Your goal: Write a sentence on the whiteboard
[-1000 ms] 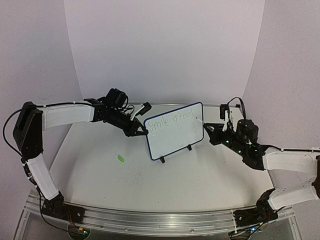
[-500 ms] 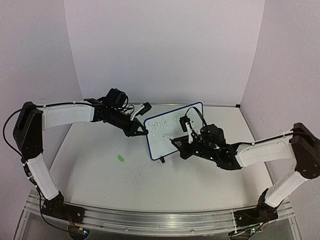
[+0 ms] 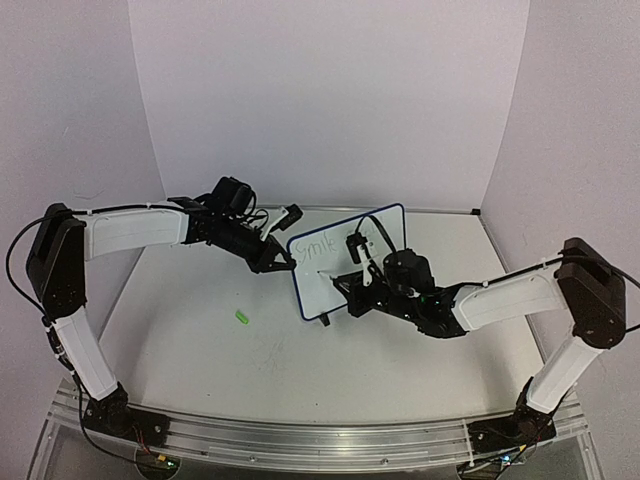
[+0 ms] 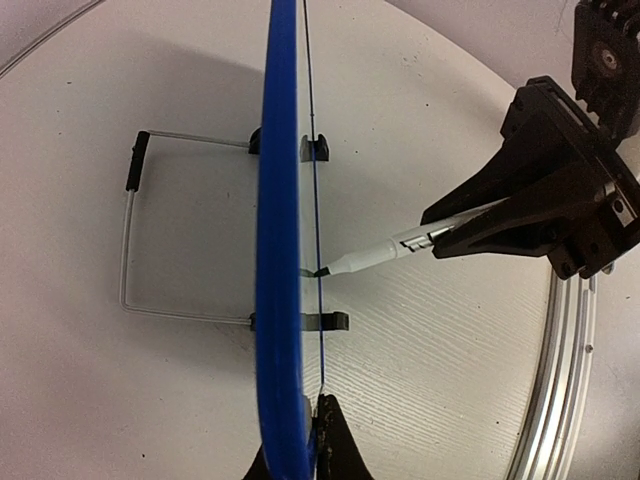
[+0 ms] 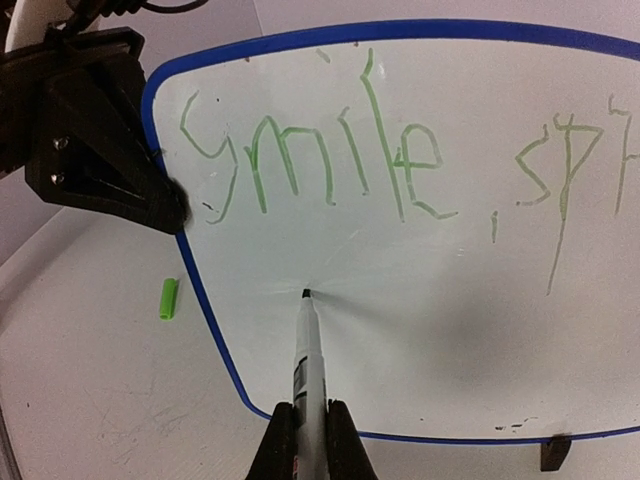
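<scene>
The whiteboard [image 3: 316, 290] stands upright on two black feet at mid-table; the left wrist view shows its blue frame [image 4: 280, 200] edge-on. The sentence [image 5: 310, 160] is green handwriting, "smile" and the start of a second word, along the top line. It also shows in the top view [image 3: 318, 243]. My left gripper [image 3: 283, 265] is shut on the board's left edge [image 4: 315, 440]. My right gripper [image 5: 311, 410] is shut on a white marker [image 5: 306, 350]. The marker's tip touches the board's bare lower left, below "smile". The right gripper [image 3: 350, 283] is in front of the board.
A green marker cap [image 3: 241, 317] lies on the table left of the board, also in the right wrist view [image 5: 169, 298]. The board's wire stand [image 4: 130, 240] sticks out behind it. An aluminium rail [image 3: 300, 440] runs along the near table edge.
My right arm has swung left from beside the board's right edge to its front, bringing the marker tip to the lower left area. The left arm and the board have not moved.
</scene>
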`<state>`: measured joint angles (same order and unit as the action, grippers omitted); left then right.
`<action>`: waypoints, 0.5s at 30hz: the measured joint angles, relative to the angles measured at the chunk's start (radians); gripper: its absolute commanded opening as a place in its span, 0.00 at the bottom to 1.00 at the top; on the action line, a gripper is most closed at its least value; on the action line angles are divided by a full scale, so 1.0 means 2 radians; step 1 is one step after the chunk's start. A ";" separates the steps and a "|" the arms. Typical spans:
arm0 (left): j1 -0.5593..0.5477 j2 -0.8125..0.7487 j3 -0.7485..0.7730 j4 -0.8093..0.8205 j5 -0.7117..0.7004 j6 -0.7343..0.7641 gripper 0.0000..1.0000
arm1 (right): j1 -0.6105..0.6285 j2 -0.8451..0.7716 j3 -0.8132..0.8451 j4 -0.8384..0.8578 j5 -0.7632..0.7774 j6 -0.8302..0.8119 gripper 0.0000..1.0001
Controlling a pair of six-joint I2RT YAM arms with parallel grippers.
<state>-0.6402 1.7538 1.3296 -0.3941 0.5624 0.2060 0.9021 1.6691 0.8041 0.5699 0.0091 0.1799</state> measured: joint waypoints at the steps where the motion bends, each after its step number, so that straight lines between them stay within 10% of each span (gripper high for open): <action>1: 0.000 0.000 0.000 0.000 0.000 -0.001 0.00 | 0.001 0.001 0.001 0.000 0.001 0.000 0.00; 15: 0.001 0.000 0.000 0.000 -0.003 -0.003 0.00 | 0.003 0.003 0.002 0.003 0.004 0.000 0.00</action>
<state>-0.6384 1.7538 1.3296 -0.3944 0.5560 0.2005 0.9084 1.6753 0.8084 0.5751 0.0178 0.1795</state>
